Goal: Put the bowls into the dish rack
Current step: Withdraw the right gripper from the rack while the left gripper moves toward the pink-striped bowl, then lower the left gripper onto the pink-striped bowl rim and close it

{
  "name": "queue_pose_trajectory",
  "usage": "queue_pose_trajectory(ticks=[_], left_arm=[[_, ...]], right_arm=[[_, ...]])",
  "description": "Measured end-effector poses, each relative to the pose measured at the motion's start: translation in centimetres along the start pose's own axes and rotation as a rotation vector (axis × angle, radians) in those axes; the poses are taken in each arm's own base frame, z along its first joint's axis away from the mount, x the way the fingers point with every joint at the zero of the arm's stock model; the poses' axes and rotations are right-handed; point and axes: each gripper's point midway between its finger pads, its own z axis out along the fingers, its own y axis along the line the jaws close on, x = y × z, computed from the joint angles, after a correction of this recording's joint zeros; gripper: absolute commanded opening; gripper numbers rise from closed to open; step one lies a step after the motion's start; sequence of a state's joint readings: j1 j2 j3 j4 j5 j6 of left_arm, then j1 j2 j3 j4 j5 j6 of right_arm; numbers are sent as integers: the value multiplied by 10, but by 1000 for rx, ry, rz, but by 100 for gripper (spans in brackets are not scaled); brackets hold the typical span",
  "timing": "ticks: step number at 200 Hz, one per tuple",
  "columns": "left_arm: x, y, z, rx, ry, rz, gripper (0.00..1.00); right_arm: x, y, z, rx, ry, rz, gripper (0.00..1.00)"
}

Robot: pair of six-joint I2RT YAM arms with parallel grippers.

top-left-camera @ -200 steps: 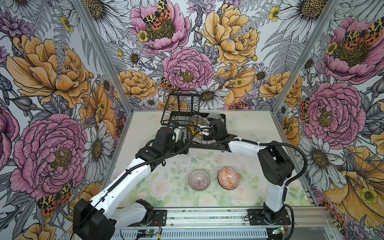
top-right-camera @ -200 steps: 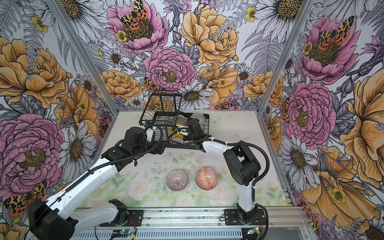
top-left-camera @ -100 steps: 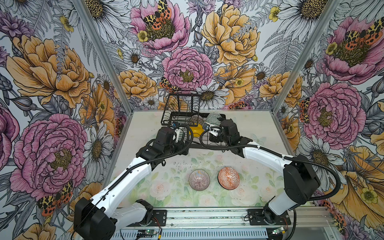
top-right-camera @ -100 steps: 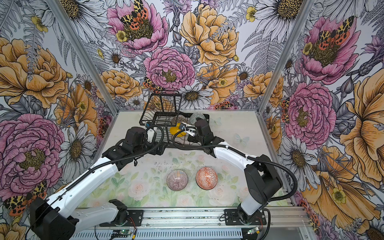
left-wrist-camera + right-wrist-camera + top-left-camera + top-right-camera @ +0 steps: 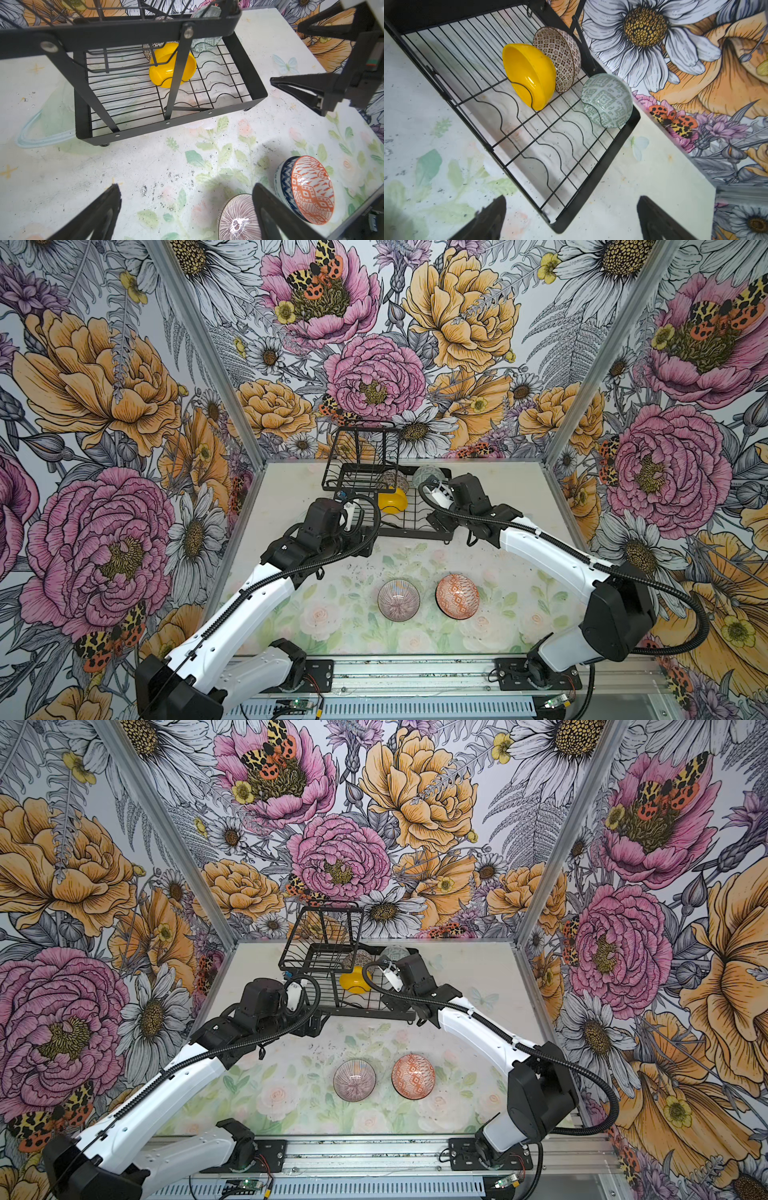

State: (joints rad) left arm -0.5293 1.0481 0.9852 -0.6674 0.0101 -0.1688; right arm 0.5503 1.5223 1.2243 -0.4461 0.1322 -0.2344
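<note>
Hovering beside dish rack (image 5: 187, 118) | left gripper (image 5: 186, 187) spread wide, empty | right gripper (image 5: 571, 198) spread wide, empty

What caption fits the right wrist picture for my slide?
Yellow bowl, dark-patterned bowl and pale green bowl stand on edge in the dish rack, seen past the open right end effector.

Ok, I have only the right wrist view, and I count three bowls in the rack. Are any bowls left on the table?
Observer: Yes, a pink lined bowl and an orange bowl sit on the table, in front of the dish rack.
Operator: So two remain?
Observer: Three. The left wrist view shows the orange one nested inside a blue-white bowl.
Operator: Does the left arm hold anything?
Observer: No, the left fingers stand open and empty.
</note>
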Motion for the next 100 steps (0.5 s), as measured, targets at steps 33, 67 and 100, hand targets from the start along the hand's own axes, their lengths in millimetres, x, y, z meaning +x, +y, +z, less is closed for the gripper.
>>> queue_pose_trajectory(ticks=[33, 67, 100], left_arm=[[28, -6, 6, 21, 63, -17, 99], [71, -13, 18, 38, 175, -40, 99], [103, -25, 31, 75, 264, -68, 94]], right_arm=[[11, 4, -5, -63, 61, 93, 99], [19, 10, -3, -103, 109, 143, 100], [30, 17, 4, -131, 159, 167, 99]])
